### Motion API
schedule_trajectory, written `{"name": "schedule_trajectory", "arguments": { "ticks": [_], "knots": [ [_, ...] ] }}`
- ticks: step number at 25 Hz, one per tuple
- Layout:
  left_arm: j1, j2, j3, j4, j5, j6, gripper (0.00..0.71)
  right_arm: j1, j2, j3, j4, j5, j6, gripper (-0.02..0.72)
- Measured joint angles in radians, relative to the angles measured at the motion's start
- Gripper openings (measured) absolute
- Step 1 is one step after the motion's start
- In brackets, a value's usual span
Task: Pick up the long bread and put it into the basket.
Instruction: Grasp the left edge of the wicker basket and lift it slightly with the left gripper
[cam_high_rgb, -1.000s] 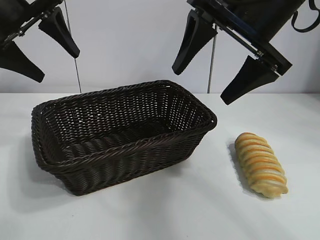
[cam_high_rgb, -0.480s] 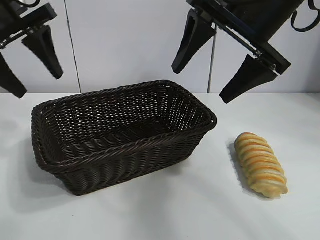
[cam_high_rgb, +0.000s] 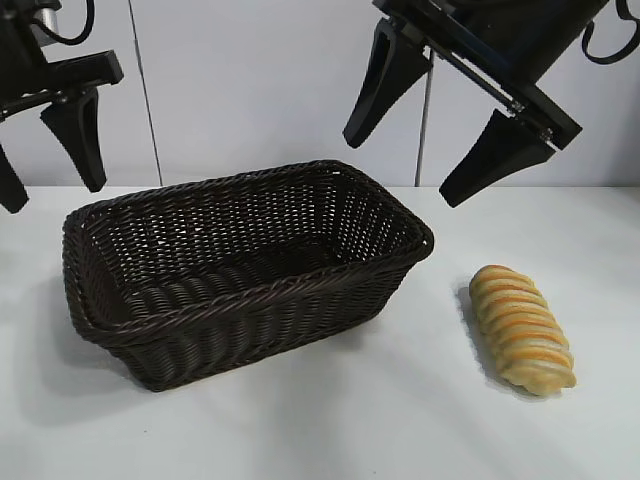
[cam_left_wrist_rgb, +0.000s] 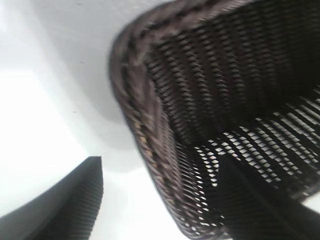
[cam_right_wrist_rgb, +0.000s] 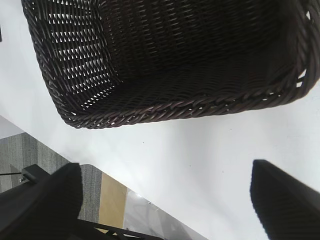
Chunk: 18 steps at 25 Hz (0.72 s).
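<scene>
**Both grippers hanging open, bread lying on the table**

Grippers of mine are both hanging above the white table (cam_high_rgb: 330, 420), jaws spread and holding nothing. My right gripper (cam_high_rgb: 458, 112) is hovering high over the basket's right end, its two dark fingers angled down and wide apart. My left gripper (cam_high_rgb: 45, 150) is pointing nearly straight down at the basket's left end, one finger (cam_high_rgb: 78, 135) showing whole and the other cut by the frame edge. I am seeing the basket (cam_high_rgb: 250, 300), large and dark brown, sitting left of centre on the table with nothing in it. I am seeing the long bread (cam_high_rgb: 522, 328) lying on the table to the right of the basket, apart from it and untouched.
</scene>
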Motion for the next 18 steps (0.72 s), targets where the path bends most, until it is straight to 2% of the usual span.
{"name": "schedule_trajectory", "arguments": {
  "ticks": [6, 10, 18],
  "knots": [
    [0.0, 0.0, 0.141, -0.148, -0.171, 0.048, 0.476, 0.0, 0.0, 0.0, 0.0, -0.005, 0.0, 0.631],
    [0.0, 0.0, 0.215, -0.189, -0.285, 0.081, 0.476, 0.0, 0.0, 0.0, 0.0, -0.011, 0.0, 0.631],
    [0.0, 0.034, 0.225, -0.234, -0.376, 0.113, 0.476, 0.0, 0.0, 0.0, 0.0, -0.028, 0.0, 0.631]
  ]
}}
